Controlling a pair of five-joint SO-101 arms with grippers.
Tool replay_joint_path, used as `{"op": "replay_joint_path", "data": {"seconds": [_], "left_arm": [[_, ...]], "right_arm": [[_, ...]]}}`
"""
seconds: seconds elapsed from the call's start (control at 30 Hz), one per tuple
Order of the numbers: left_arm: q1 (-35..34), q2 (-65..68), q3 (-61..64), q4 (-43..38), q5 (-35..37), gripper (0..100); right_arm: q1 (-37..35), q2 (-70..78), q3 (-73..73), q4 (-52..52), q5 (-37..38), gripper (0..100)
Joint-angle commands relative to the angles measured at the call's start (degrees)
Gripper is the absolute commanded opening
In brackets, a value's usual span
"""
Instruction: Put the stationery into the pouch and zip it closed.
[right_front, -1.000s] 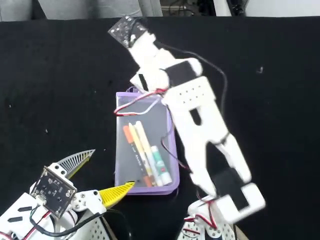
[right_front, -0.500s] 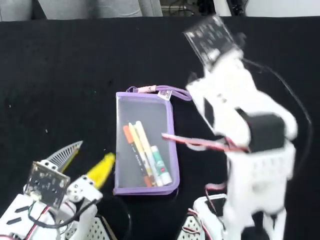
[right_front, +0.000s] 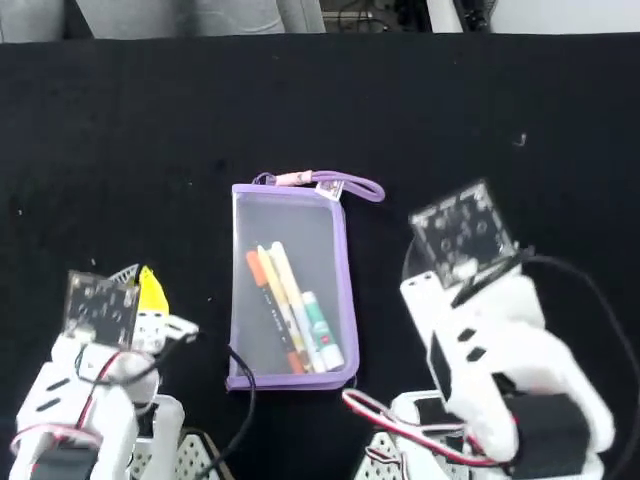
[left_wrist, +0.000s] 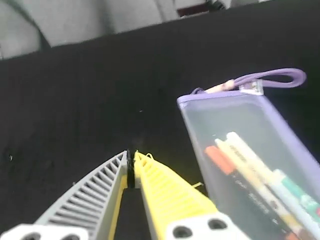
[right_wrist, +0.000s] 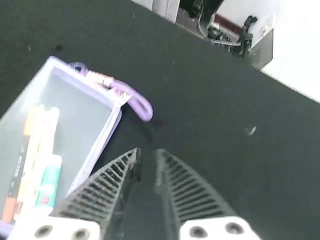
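- Pouch (right_front: 290, 215): purple trim, clear front, lying flat on the black worktop (right_front: 120, 140), roughly between the two arms.
- Stationery (right_front: 295, 315): several pens or markers side by side inside the pouch. One is orange-tipped, some are pale cream, one has a green label. They sit toward the end nearer the arm bases, and in the left wrist view (left_wrist: 250, 170) they show through the clear panel.
- Wrist strap (right_front: 360, 187): purple loop at the pouch's far end, lying on the worktop and trailing toward the right arm's side. A small pinkish tab (right_front: 295, 179) sits just beside it on the top edge.
- Zip: no gap shows along the edge, but can't tell for sure that it is fully closed.
- Left end effector (left_wrist: 132, 159): yellow and grey fingers pressed together at the tips, nothing between them. It is over bare worktop near the pouch's long side, not touching it. In the high view (right_front: 138, 278) it is up near its arm's base.
- Right end effector (right_wrist: 147, 154): grey fingers slightly parted with a narrow gap, pinching nothing. It is above bare worktop beside the pouch's strap end and clear of the pouch.
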Motion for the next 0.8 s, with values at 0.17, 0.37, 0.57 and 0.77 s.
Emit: {"op": "replay_joint_path", "data": {"seconds": [0.17, 0.37, 0.57, 0.77], "left_arm": [[-7.7, 0.2, 21.4, -10.1, 1.3, 3], [-8.7, 0.2, 28.4, -10.9, 1.3, 3], [-8.7, 0.2, 36.0, -11.0, 1.3, 3], [-8.8, 0.2, 37.4, -11.0, 1.3, 3]], "right_arm": [[0.9, -21.6, 28.0, -9.8, -0.2, 1.1], [4.0, -36.6, 40.3, -15.4, -0.2, 1.1], [6.0, -38.9, 50.4, -15.4, -0.2, 1.1], [12.7, -39.4, 55.6, -16.7, 0.3, 1.1]]}}
